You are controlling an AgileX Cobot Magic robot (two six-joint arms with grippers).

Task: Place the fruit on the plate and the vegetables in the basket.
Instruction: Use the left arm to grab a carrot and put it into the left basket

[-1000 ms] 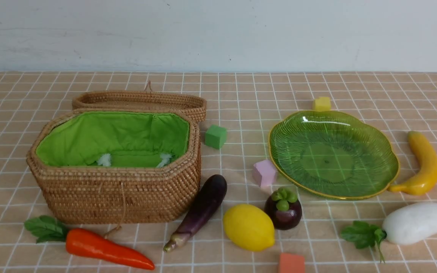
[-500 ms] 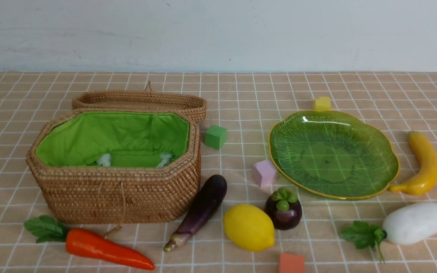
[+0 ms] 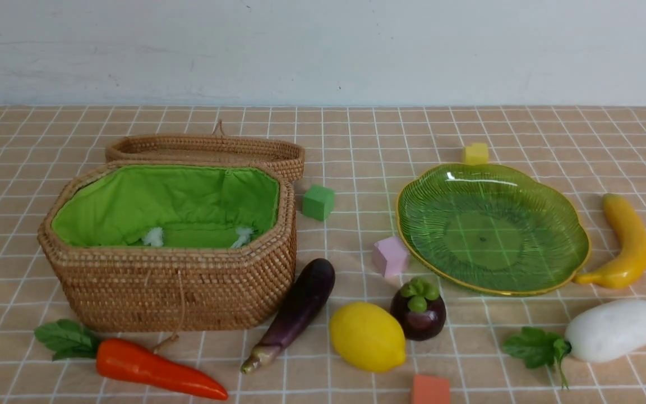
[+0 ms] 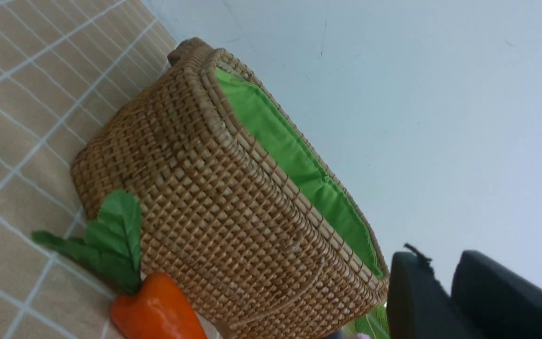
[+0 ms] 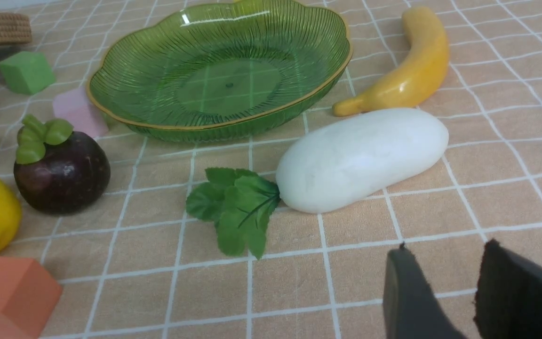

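Although every toy lies where it lay a second ago, your left gripper (image 4: pixel 440 263) has just edged into the near left corner of the front view as a dark sliver. Its wrist camera shows its jaws drawn almost together with nothing between them. That suggests the task is only beginning, with a reach toward the carrot (image 3: pixel 155 373) as the likely first step. You would need to spread those jaws before they can take it. The carrot lies on the checked cloth just on the near side of the basket (image 3: pixel 177 292), toward its left end. Its long axis runs roughly left to right. The green leaves point left and slightly far, and the orange tip points right and slightly near. The basket stands open, with only its green lining visible inside. The plate (image 3: pixel 494 230), far to the right, holds no fruit. Your right gripper (image 5: pixel 445 249) hangs over bare cloth on the near side of the white radish (image 5: pixel 362 157), its jaws narrowly parted and holding nothing.
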